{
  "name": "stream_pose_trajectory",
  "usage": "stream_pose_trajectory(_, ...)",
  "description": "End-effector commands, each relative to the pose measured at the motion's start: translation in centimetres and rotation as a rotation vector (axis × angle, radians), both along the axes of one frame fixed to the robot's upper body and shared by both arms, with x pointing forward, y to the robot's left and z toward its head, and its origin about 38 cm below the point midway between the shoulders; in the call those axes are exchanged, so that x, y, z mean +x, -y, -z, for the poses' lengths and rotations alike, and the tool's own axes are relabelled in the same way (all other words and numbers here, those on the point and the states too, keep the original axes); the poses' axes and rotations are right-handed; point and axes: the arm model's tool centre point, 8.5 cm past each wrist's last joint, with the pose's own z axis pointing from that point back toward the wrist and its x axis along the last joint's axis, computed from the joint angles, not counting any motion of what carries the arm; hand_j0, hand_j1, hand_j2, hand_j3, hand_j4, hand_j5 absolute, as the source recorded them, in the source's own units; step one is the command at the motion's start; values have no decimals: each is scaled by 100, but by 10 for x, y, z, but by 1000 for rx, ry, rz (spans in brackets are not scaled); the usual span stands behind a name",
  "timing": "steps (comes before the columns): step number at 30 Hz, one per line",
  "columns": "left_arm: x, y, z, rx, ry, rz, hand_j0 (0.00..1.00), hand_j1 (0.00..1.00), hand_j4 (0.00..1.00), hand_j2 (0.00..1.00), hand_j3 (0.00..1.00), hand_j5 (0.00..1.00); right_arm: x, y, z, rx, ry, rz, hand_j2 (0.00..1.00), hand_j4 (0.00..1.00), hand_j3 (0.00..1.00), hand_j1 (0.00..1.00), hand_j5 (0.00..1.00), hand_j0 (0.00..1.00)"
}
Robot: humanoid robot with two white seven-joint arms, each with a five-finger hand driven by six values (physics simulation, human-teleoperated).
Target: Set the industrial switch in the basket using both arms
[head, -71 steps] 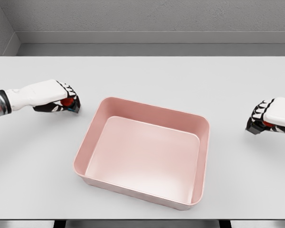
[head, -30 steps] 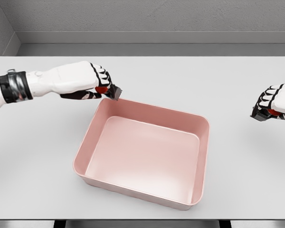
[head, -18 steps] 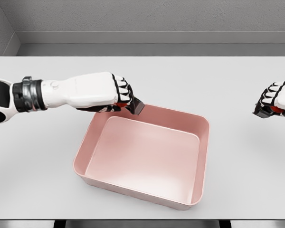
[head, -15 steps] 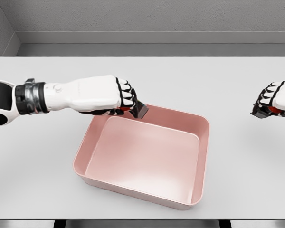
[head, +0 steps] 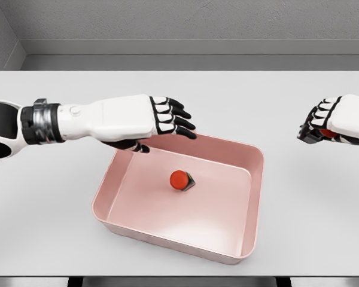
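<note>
Half a second ago my left hand (head: 161, 119) was closed around an industrial switch above the far left corner of the basket (head: 251, 197). Now its fingers are spread and straight and hold nothing, and that switch (head: 180, 180), red button uppermost on its dark body, sits on the basket floor, a little to the far side of the middle. I judge this to be the first of two deliveries made.

My left forearm reaches in from the left edge, roughly level, with the palm turned down over the basket's far left rim and the fingertips pointing right.

The pink basket sits in the middle of the white table (head: 54, 215).

At the far right, my right hand (head: 324, 123) hovers well apart from the basket, curled tightly around a second switch (head: 328, 133); a patch of red shows between the fingers, and the dark body sticks out past the fingertips. It has shifted slightly left toward the basket.
</note>
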Motion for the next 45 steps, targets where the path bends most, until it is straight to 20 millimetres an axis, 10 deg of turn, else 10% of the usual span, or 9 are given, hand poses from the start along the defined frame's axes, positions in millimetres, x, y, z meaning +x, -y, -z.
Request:
stream_pose_trajectory(1, 3, -9, -4, -11, -11, -22, 100, 100, 100, 100, 100, 100, 1, -4, 1, 22, -1, -7, 56, 56, 56, 56, 56, 56)
stream_pose_trajectory(16, 32, -120, 33, -8, -218, -338, 100, 100, 100, 100, 100, 100, 14, -45, 8, 153, 21, -87, 56, 56, 56, 56, 56, 56)
stream_pose_trajectory(36, 38, -137, 36, -20, -245, -390, 100, 100, 100, 100, 100, 100, 28, -115, 10, 343, 45, -226, 57, 57, 57, 57, 57, 57)
stream_pose_trajectory(45, 39, -140, 32, -37, -246, -398, 100, 100, 100, 100, 100, 100, 27, -96, 4, 293, 55, -191, 100, 100, 100, 100, 100, 100)
